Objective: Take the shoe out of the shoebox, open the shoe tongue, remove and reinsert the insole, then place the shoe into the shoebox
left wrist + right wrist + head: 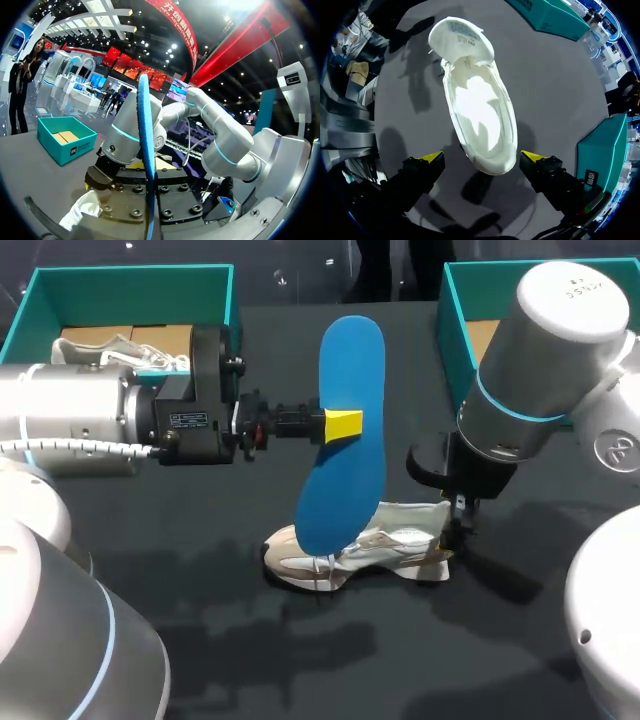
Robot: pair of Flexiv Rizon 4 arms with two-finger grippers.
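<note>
Nearest you on the dark table the white shoe stands on its sole, its heel end toward your right arm. The right gripper hangs at that heel. The head view shows its fingers edge-on below the wrist. The right wrist view shows them spread wide, one yellow tip on each side of the heel, with a strip of table showing in each gap, so they grip nothing. Only that view looks down into the shoe: the tongue is folded forward over the toe and the pale inside lies open.

Above the shoe, your left gripper is clamped on the blue insole about mid-length and holds it upright in the air. In the head view you see its broad face and one yellow tip pressed against it. In the left wrist view the insole is a thin edge rising from between the fingers, whose yellow tips show on both sides of it.

At the far edge stand two teal boxes. The left shoebox holds a second pale shoe. The right shoebox is partly hidden behind your right arm.
</note>
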